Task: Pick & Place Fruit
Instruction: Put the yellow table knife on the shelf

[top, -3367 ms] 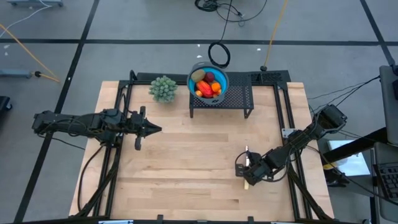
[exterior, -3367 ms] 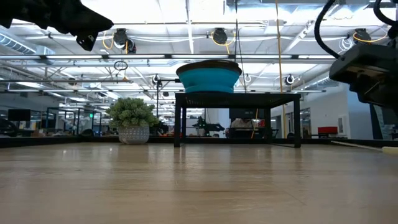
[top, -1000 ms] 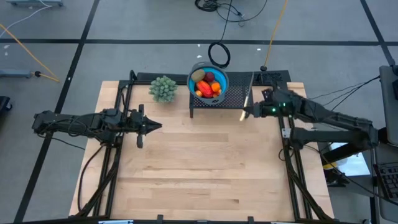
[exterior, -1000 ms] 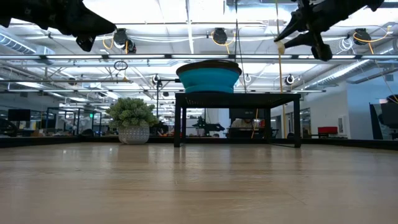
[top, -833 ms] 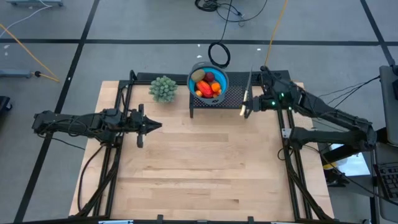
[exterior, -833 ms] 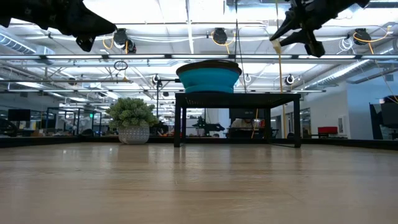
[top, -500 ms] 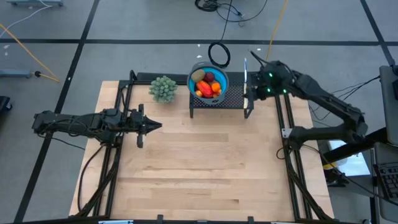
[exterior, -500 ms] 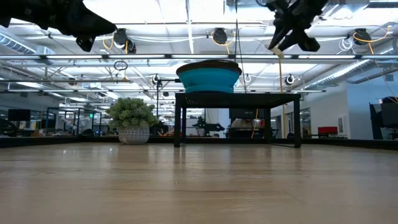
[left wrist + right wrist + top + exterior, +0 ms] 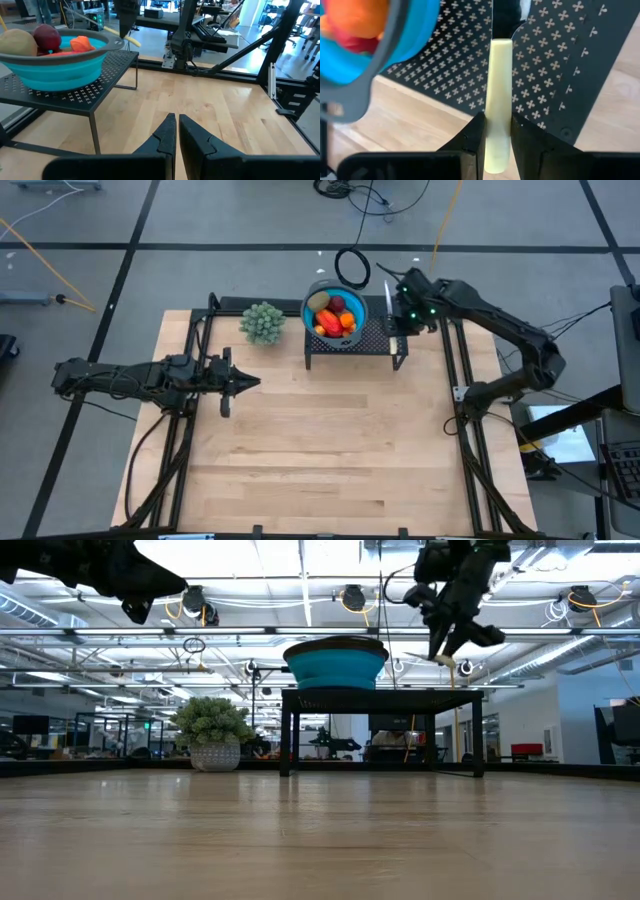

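Now my right gripper (image 9: 392,300), right of centre, pinches a knife by its pale handle (image 9: 498,100); I should lower it onto the black rack, right of the blue bowl (image 9: 334,308), before letting go, my left gripper (image 9: 250,385) idling closed.

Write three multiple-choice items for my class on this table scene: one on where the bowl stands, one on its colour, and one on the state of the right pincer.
1. Where does the bowl stand?
A. On the bare tabletop
B. On the black perforated rack
C. On the floor

2. What colour is the bowl's wall?
A. Blue
B. White
C. Green

3. What state is the right pincer in?
A. Open and empty
B. Shut on the bowl's rim
C. Shut on a knife's pale yellow handle

Answers:
1. B, the low view shows the bowl on top of the rack.
2. A, the bowl's wall is blue in every view.
3. C, the right wrist view shows both fingers pressed against the handle.
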